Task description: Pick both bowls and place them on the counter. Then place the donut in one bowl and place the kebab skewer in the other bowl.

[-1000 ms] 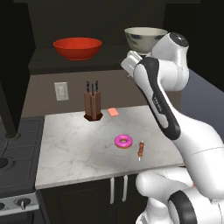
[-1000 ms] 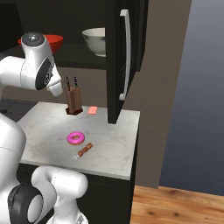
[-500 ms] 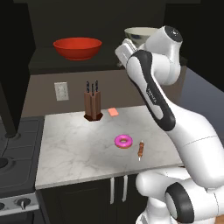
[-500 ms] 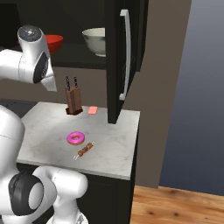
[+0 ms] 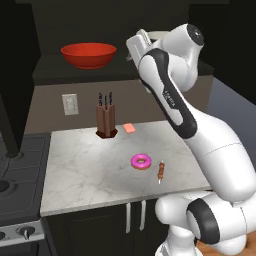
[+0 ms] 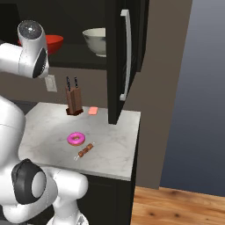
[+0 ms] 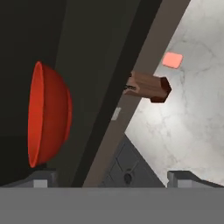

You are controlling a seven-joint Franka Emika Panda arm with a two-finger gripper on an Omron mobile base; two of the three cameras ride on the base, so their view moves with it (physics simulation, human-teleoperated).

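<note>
**Reaching for the shelf bowls, jaws wide and empty**

Hovering at the upper centre of the left base view, the gripper (image 5: 136, 47) stands fully open and holds nothing. The red bowl (image 5: 88, 54) sits on the dark shelf to its left in that frame; the cream-grey bowl (image 6: 96, 41) lies hidden behind the arm there. In the hand view the red bowl (image 7: 48, 114) lies far left of the fingertips (image 7: 43, 178), off the jaws' line.

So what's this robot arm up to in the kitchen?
It's reaching up toward a shelf where a red bowl and a cream bowl sit. Its gripper is open and holds nothing. Below, a pink donut and a kebab skewer lie apart on the marble counter, waiting to go into the bowls.
</note>
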